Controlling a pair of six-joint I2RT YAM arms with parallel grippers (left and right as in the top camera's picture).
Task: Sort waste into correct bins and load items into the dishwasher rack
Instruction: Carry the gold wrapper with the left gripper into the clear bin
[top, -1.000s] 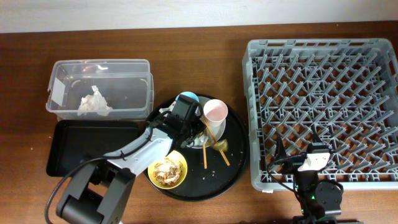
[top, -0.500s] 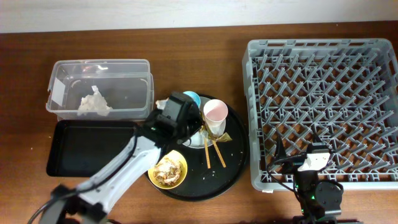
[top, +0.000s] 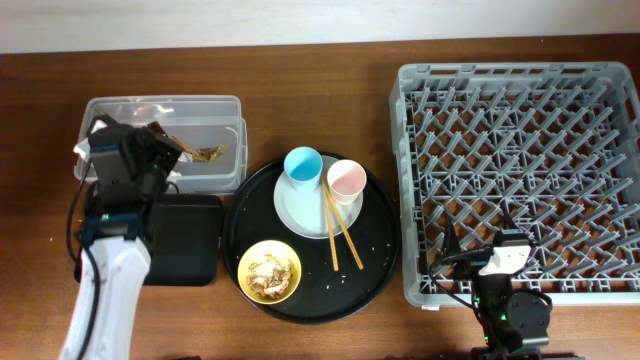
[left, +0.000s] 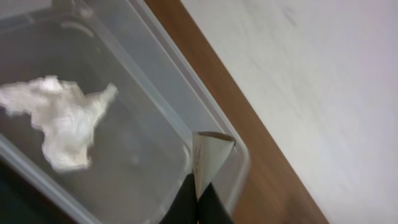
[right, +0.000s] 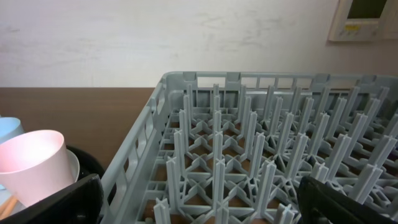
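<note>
Overhead puts the tub (top: 160, 100) at the table's far-left corner, where the left gripper (left: 199, 196), clamped on the foil wrapper (left: 210, 154), should let go only well inside the rim, beside the napkin (left: 62, 121).

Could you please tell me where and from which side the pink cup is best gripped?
I would take the pink cup by its rim on the side facing the dishwasher rack, coming down from above with one claw finger inside. It stands mouth-up, the light blue cup crowds its other side, and the chopsticks lie by its near edge.
</note>
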